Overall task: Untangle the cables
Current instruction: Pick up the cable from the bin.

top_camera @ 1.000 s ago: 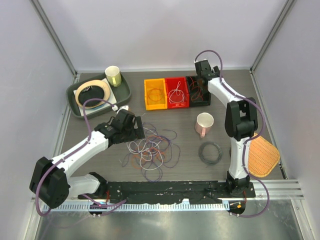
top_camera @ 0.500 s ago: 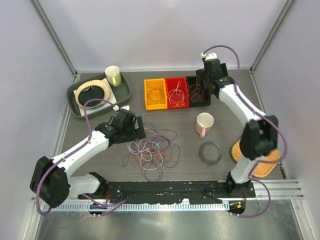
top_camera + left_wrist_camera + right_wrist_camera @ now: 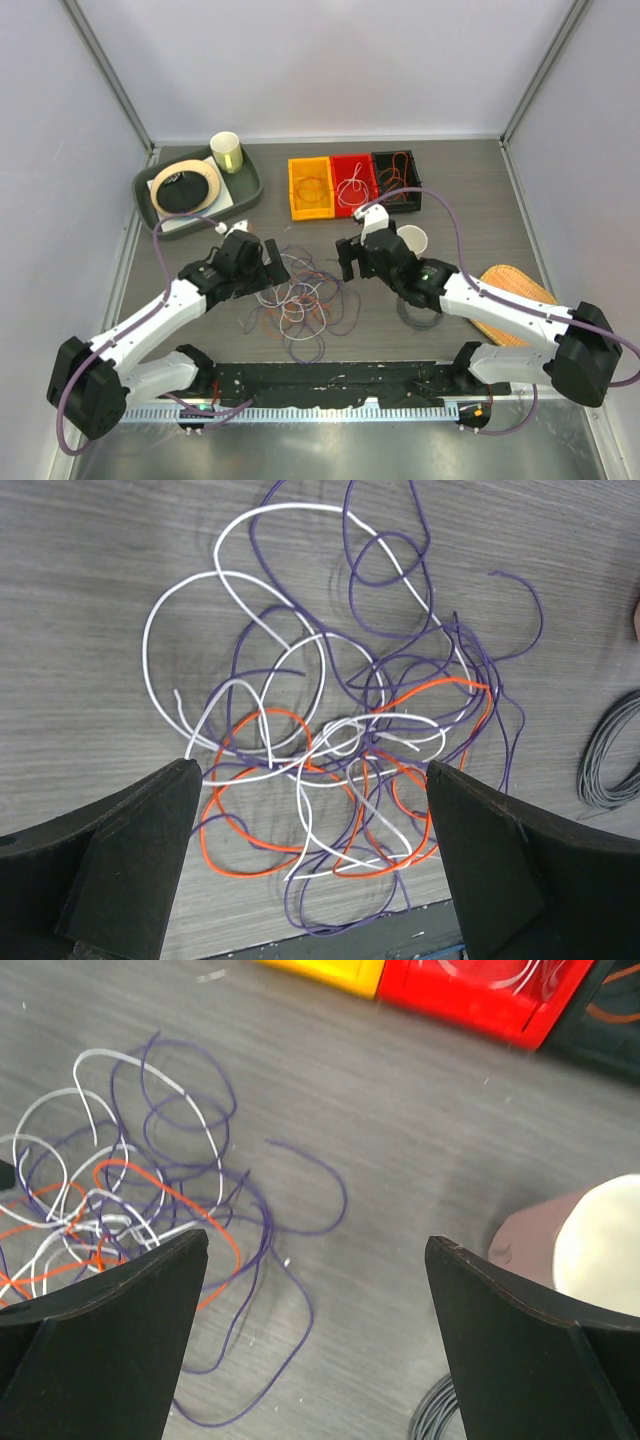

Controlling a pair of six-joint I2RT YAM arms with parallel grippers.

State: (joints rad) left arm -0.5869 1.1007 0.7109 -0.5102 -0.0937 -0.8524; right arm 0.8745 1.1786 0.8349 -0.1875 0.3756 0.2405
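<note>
The cables (image 3: pixel 300 298) lie in one tangled pile of white, orange and purple loops on the table's middle. In the left wrist view the cables (image 3: pixel 340 750) lie spread below and between the fingers. My left gripper (image 3: pixel 268 268) is open and empty at the pile's upper left edge, also shown in its own view (image 3: pixel 312 780). My right gripper (image 3: pixel 350 262) is open and empty at the pile's upper right edge. In its own view the gripper (image 3: pixel 316 1245) hangs over a loose purple strand, with the cables (image 3: pixel 130 1210) to its left.
An orange bin (image 3: pixel 310 187), a red bin (image 3: pixel 354 183) and a black bin (image 3: pixel 397 180) with some wire loops stand at the back. A pink mug (image 3: pixel 410 240) and a dark coiled cord ring (image 3: pixel 420 312) lie under the right arm. A green tray (image 3: pixel 150 215) is back left, a wicker plate (image 3: pixel 520 295) right.
My right arm has swung from the black bin at the back down to the table's middle, beside the pile. My left gripper has barely shifted.
</note>
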